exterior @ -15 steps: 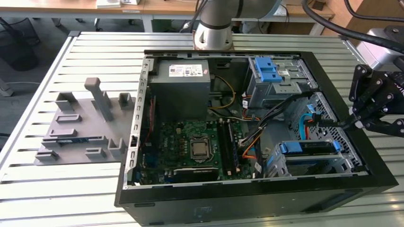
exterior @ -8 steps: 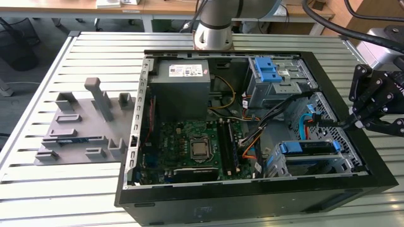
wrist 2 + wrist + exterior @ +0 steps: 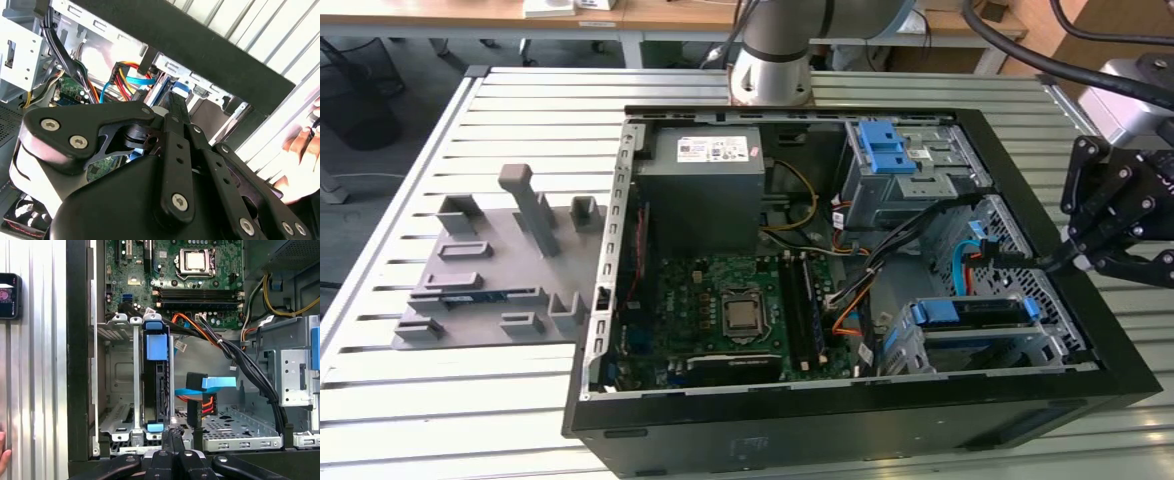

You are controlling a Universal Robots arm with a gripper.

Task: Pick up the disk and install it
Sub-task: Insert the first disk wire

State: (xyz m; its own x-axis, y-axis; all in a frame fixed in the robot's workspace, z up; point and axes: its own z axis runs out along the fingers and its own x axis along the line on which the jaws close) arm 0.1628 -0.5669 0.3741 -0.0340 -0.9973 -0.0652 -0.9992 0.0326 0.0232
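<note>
hovering at the edge of the open computer case (image 3: 854, 420), on the exterior view's right, the gripper (image 3: 1101, 255) points its black linkage toward the drive cage (image 3: 1047, 345) in the case's near corner. item one, the disk (image 3: 156, 385): seen edge-on in the first wrist view, standing upright in a slot of the metal cage, blue frame tabs at both ends, with an empty slot just beside it; in the exterior view the blue frame (image 3: 967, 312) lies across the top of the cage. it looks seated or nearly so, though how deep it sits cannot be told. item two, jaws: in both wrist views the fingers meet close together, narrow, with nothing visibly held between them; the tips sit near the disk's end tab without clear contact. item three, hazards: black cable bundle (image 3: 250, 365), a blue flat cable (image 3: 215, 384) and orange and red wires (image 3: 207, 404) run just beside the cage, and the motherboard (image 3: 727, 320) lies beyond. handling note, as a judgement: any push on the disk should go straight along the slot rails, square to the frame, pressing on the blue tab rather than the metal body, and staying clear of the cables. a hand (image 3: 300, 145) rests on the slatted table (image 3: 520, 400) outside the case wall, well apart from the cage.
</note>
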